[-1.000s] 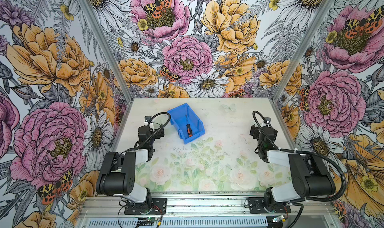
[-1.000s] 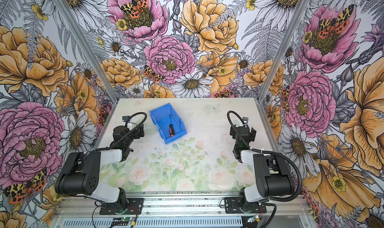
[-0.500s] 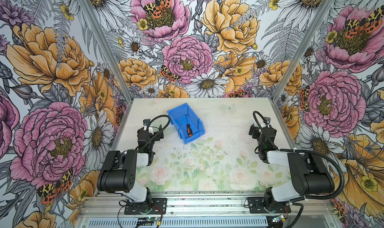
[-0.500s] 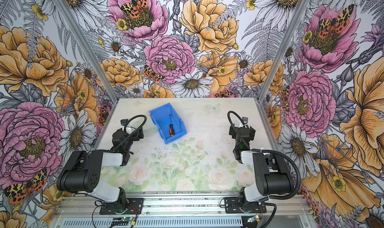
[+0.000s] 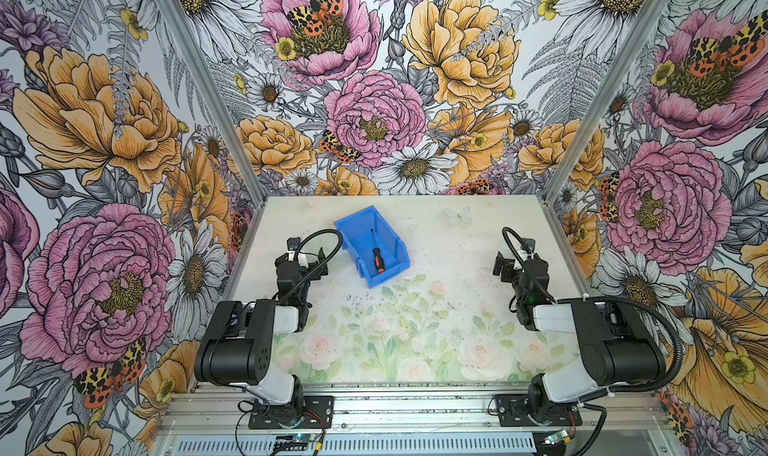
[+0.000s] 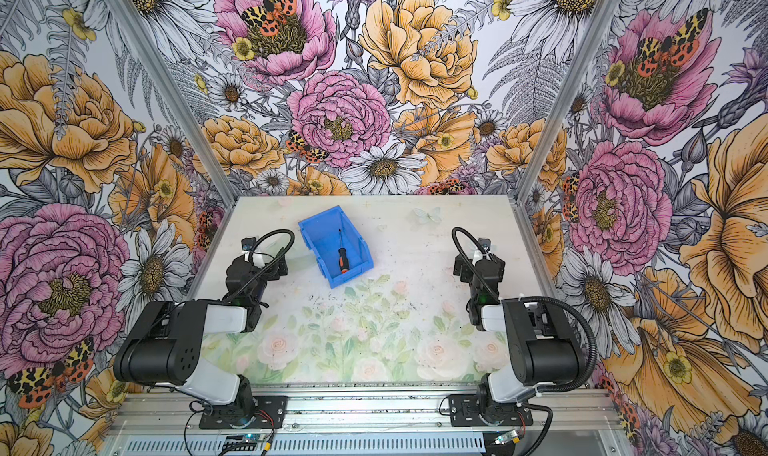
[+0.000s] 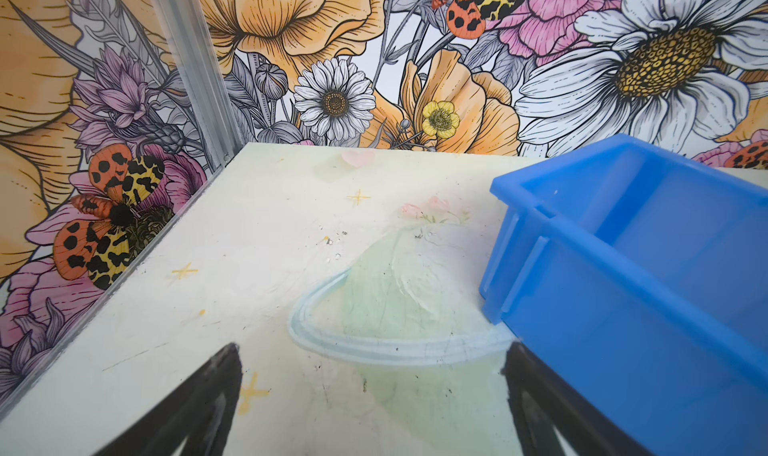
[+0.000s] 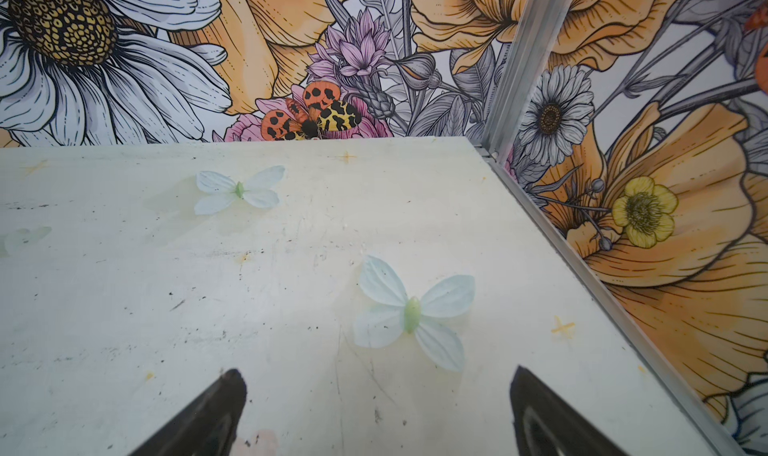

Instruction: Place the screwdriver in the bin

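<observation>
3 printed panels enclose the cell: 1 back wall [image 5: 536,30] and 2 side walls [image 5: 104,184], all showing large pink, orange and white flowers [image 5: 374,113] with spotted moths [image 5: 316,13]. 1 aluminium post [image 8: 521,59] stands ahead of the right gripper [image 8: 376,375], off to its right, joining 2 panels. The tabletop [image 8: 124,308] under that gripper is pale and scuffed, with faint printed butterflies [image 8: 411,312]. Light is even.

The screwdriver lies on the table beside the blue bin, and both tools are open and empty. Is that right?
Not quite: the screwdriver lies inside the blue bin, not beside it, as both top views show. The left tool and the right tool are indeed open and empty.
</observation>
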`<control>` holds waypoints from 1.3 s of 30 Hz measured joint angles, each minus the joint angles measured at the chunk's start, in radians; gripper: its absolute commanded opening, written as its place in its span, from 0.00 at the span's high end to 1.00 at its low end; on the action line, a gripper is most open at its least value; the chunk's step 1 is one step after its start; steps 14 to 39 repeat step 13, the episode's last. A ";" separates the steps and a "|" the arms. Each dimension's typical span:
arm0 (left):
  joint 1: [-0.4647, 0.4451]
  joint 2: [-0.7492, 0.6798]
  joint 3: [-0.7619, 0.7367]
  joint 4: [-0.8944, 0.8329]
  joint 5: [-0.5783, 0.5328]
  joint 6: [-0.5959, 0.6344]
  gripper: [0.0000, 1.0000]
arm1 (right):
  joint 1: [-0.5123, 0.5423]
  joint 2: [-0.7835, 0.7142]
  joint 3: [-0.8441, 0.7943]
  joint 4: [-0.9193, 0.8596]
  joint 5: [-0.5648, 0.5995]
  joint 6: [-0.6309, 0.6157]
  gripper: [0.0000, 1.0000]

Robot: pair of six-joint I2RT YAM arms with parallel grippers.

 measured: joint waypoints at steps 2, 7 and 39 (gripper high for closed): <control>0.000 0.000 0.000 0.002 -0.002 0.000 0.01 | -0.011 0.000 0.000 0.000 -0.013 0.002 0.00; 0.000 0.000 0.000 0.005 -0.002 0.000 0.01 | -0.029 0.000 0.000 0.000 -0.032 0.003 0.01; 0.018 0.000 0.000 0.005 0.009 -0.003 0.01 | -0.029 0.000 0.000 0.000 -0.039 0.003 0.00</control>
